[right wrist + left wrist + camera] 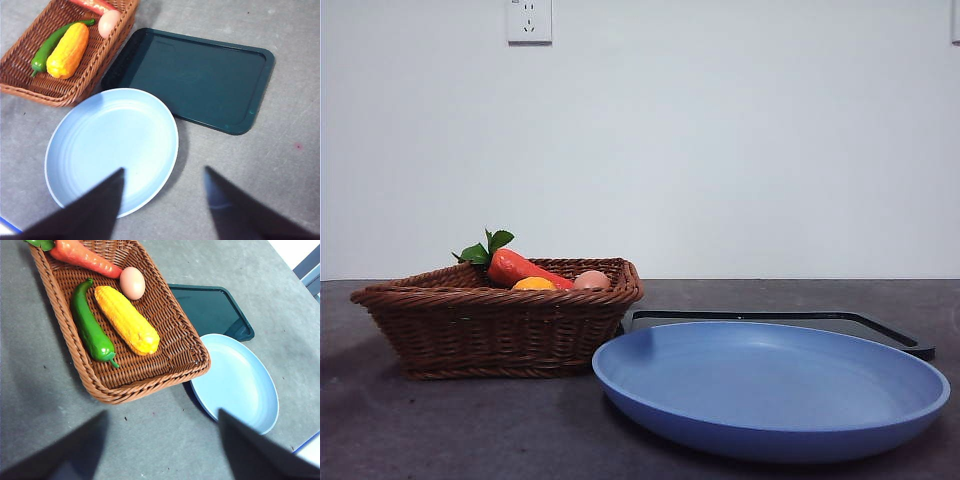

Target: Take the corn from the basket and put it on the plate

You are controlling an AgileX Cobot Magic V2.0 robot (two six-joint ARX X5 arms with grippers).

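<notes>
Corn (127,320) lies on the floor of the basket (192,371), between a green pepper (91,329) on one side and a pinkish-brown egg (132,282) near its far end, with a carrot (85,255) across the basket's far end. Its long axis runs along the basket's length, and the pepper lies nearly parallel, just beside it. The left pincer (160,450) hangs above the desk (150,440) off the basket's near short end, jaws spread wide and holding nothing; the corn lies straight ahead of it, so I judge this arm the nearer one. The right pincer (162,200) hovers released over the plate's (112,147) near rim, farther from the corn. The plate sits bare, just beside the basket, overlapping a dark tray (192,77). In the front view only a sliver of corn shows over the braided rim, the pepper is hidden, and no arm appears.
</notes>
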